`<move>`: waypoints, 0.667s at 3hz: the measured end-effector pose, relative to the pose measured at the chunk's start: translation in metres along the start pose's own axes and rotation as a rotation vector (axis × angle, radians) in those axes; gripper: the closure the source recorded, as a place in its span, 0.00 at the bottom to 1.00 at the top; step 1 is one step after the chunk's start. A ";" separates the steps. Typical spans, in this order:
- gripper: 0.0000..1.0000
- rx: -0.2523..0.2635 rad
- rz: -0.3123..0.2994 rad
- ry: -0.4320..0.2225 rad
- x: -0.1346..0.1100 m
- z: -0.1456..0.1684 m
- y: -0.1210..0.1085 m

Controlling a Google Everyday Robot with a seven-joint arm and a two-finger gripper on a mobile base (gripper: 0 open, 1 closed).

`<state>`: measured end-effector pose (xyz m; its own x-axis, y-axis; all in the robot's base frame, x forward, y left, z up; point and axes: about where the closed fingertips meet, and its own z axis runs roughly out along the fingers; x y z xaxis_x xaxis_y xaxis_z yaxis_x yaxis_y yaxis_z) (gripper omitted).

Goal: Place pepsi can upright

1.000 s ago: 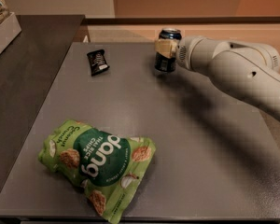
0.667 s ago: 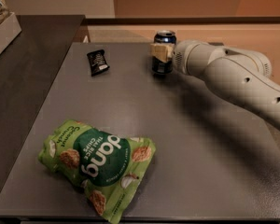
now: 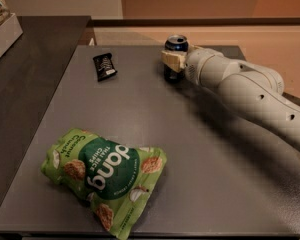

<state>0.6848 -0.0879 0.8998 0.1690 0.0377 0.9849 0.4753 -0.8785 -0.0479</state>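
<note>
The pepsi can (image 3: 175, 45), dark blue with a silver top, stands upright near the far edge of the grey table (image 3: 200, 174). My gripper (image 3: 174, 61) reaches in from the right on a white arm. Its pale fingers (image 3: 172, 60) are opening around the can's middle. The middle of the can is partly hidden behind the fingers.
A small black snack wrapper (image 3: 104, 66) lies at the far left of the table. A green chips bag (image 3: 106, 175) lies at the front left. A darker counter (image 3: 25, 79) adjoins on the left, with a box (image 3: 1, 24) at its far corner.
The gripper and the can have shifted slightly left along the far edge of the table. The can stays upright between the fingers.
</note>
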 end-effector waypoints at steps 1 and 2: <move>0.59 -0.017 -0.001 0.074 0.002 -0.005 0.008; 0.36 -0.018 -0.002 0.100 0.008 -0.005 0.007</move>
<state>0.6854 -0.0962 0.9084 0.0801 -0.0072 0.9968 0.4598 -0.8870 -0.0433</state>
